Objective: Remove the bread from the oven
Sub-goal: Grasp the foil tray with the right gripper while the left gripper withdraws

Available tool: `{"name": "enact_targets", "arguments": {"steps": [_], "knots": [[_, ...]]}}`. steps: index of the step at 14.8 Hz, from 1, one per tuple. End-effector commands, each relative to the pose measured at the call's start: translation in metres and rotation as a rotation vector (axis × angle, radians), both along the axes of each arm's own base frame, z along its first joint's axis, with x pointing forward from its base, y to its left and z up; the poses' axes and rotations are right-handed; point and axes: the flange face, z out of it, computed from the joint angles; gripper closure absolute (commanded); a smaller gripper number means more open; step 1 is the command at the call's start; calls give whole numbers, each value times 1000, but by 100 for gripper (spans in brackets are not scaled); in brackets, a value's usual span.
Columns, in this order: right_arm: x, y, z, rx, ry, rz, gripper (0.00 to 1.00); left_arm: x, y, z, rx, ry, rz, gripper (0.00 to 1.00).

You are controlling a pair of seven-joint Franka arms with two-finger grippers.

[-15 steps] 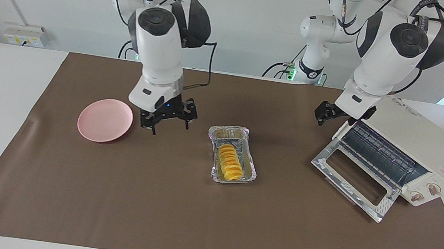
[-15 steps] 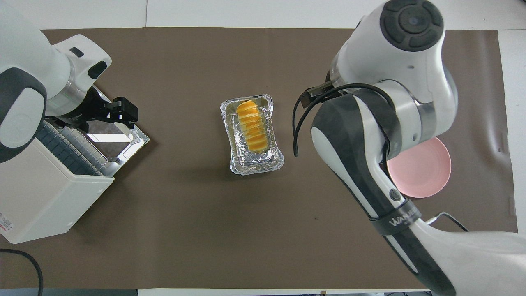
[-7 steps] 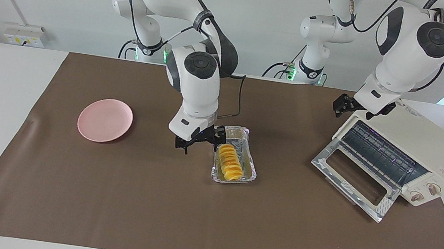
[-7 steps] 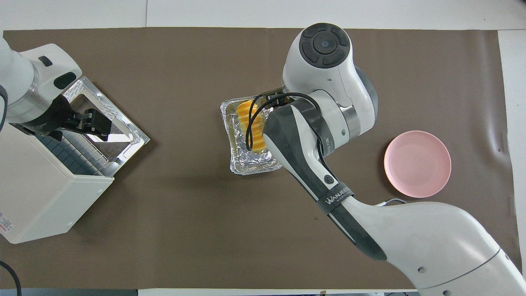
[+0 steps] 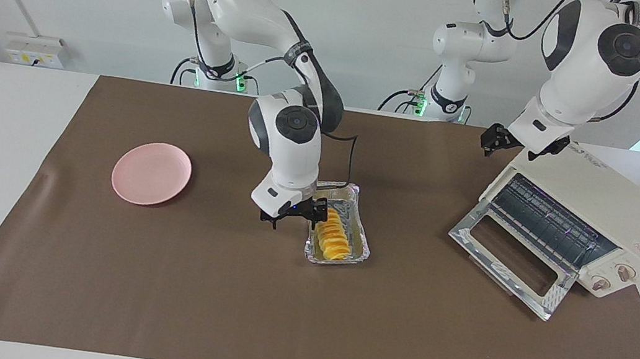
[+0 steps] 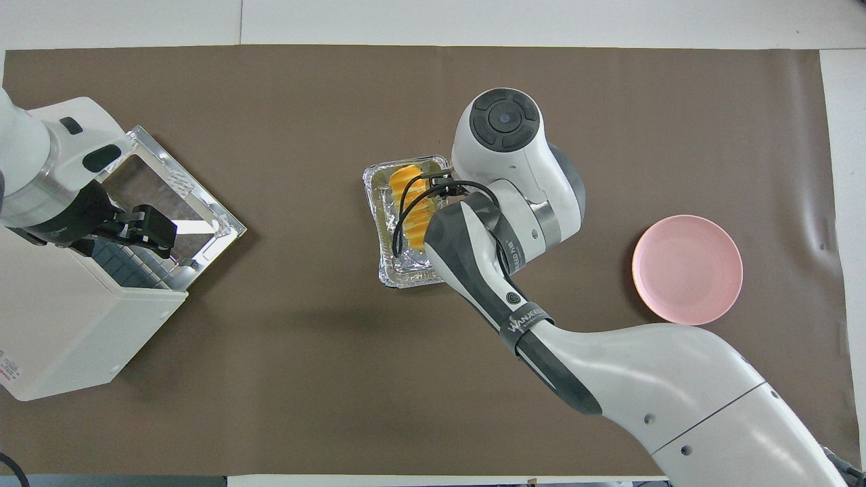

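Brown mat (image 5: 217,290) across the table; cream toaster oven (image 5: 596,218) at the left arm's end, glass door (image 5: 512,263) dropped open; pink plate (image 5: 152,173) at the right arm's end; foil tray (image 5: 355,248) mid-mat, bread (image 5: 331,239) lying in it, out of the oven; right gripper (image 5: 293,216) low at the tray's edge, fingers apart; left gripper (image 5: 494,142) above the oven's top corner, fingers open.

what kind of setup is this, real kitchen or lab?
Likely a robot lab bench, not a kitchen: two Franka arms at a table under a brown mat, bare white wall, and staged props: oven, foil tray of bread, pink plate.
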Motion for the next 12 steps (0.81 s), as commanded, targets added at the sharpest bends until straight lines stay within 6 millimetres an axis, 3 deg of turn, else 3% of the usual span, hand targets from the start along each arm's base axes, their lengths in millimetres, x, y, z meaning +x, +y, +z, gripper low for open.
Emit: {"name": "enact_targets", "arguments": {"steps": [1, 6, 8, 10, 12], "knots": [[-14, 1, -11, 13, -5, -36, 5, -23, 6, 1, 6, 2, -14, 0], [-27, 4, -21, 18, -11, -49, 6, -15, 4, 4, -8, -43, -20, 0], [-29, 4, -22, 15, -7, -49, 15, -15, 5, 5, -7, -44, -17, 0], [-32, 5, -23, 15, -7, -43, 29, -15, 16, 10, -10, -46, 4, 0], [-40, 17, -25, 13, -3, -27, 68, -14, 19, 12, -13, -64, 9, 0]]}}
